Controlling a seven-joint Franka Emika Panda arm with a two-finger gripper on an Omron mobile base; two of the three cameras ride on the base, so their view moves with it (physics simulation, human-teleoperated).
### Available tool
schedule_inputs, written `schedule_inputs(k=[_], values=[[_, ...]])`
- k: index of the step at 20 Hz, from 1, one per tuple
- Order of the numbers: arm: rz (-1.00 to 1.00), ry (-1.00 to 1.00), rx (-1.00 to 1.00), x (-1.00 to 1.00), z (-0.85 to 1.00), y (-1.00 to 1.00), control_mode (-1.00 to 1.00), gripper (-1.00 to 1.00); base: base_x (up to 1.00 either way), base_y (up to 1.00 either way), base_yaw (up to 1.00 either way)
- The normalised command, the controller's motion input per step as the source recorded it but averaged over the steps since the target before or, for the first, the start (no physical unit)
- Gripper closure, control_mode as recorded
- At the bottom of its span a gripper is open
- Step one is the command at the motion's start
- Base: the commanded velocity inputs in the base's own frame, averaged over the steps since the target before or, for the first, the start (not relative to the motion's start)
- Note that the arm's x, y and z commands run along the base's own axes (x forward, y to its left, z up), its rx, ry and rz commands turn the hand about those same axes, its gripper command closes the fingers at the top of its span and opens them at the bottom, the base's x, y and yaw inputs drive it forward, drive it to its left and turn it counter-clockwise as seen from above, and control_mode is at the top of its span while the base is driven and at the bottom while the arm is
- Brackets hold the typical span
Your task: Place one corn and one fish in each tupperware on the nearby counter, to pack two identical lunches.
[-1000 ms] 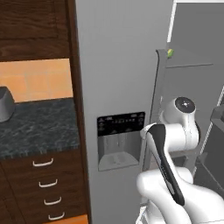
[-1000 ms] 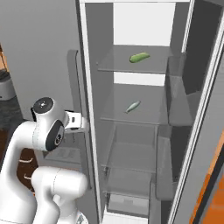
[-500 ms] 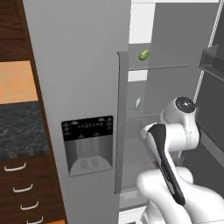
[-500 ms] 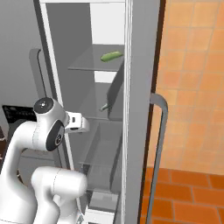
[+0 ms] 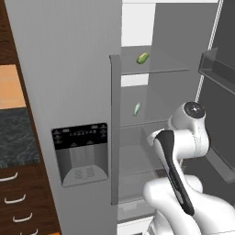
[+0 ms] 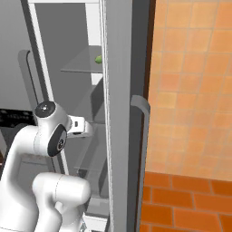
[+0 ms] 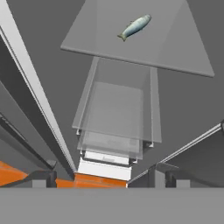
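Straight ahead stands an open grey fridge, and each camera catches a different part of it. From the left base view, a corn lies on the upper glass shelf and a fish rests on the shelf below it, well apart from the cob; a strip of black marbled tabletop shows at the far left above dark wood drawers with silver handles. The right base view is mostly blocked by the edge of the fridge door, so just a small green tip of the corn peeks out on the upper shelf, with an orange tiled wall to the right. Looking along the hand, the fish appears clearly, lying alone on a glass shelf above a clear drawer. The fingers are spread wide, released and grasping nothing, well apart from the fish.
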Motion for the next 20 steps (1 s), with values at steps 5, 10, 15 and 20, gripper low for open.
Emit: schedule_inputs(k=[5, 10, 15, 20], values=[[0.00, -0.05, 0.04, 0.62, -0.18, 0.00, -1.00, -1.00, 0.00, 0.00, 0.00], [-0.04, -0.07, 0.14, 1.00, -0.28, 0.00, -1.00, -1.00, 0.00, 0.00, 0.00], [-0.18, 0.06, 0.16, 0.78, 0.34, 0.03, -1.00, -1.00, 0.00, 0.00, 0.00], [-0.14, 0.13, 0.04, 0.54, 0.33, 0.00, -1.00, -1.00, 0.00, 0.00, 0.00]])
